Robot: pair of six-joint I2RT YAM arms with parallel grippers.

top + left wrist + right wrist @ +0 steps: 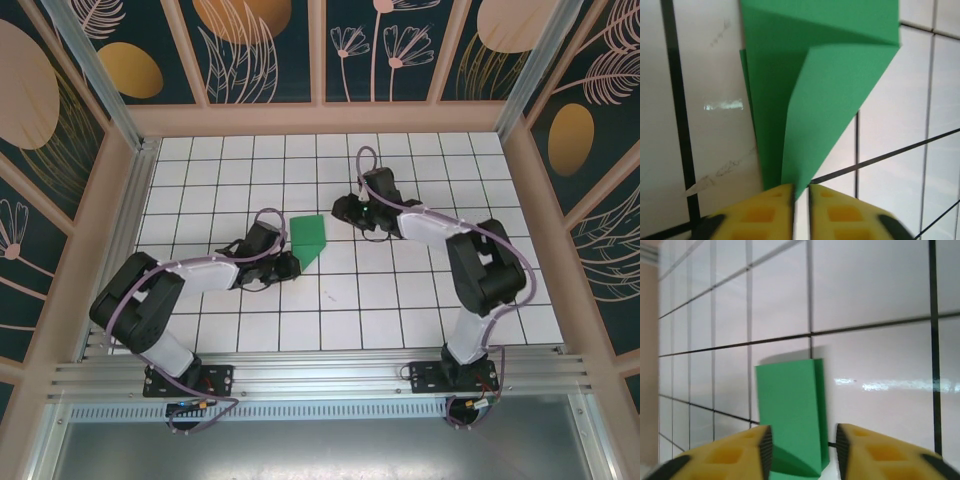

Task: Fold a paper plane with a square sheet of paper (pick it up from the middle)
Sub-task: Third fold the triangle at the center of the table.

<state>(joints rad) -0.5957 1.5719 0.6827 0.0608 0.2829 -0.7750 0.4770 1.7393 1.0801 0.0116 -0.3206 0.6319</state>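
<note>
Top view: the paper (308, 238), flat bright green, is folded to a wedge with a straight far edge and a point aimed near-left. It lies near the middle of the white tiled table (420, 310), well apart from every edge. The left claw (289, 265) sits just beside its point. The right claw (347, 210) stands near its far right corner, a little apart. Open tiles run on the far side out to the wooden rim (330, 120).

Left wrist view: the paper (810, 90) looks matte, with sharp creases and one flap over another, narrowing to a tip at the yellow, waffled fingers (760, 215). A slim gap parts them and white tile shows through it: released, nothing between them. Glossy tile with black lines and faint scuffs lies on either side.

Right wrist view: the yellow fingers (875, 452) stand wide apart, released. The paper (790, 410) lies on the glossy tile ahead, with its doubled right edge slightly raised. The left finger overlaps its near left corner; whether they touch I cannot tell
</note>
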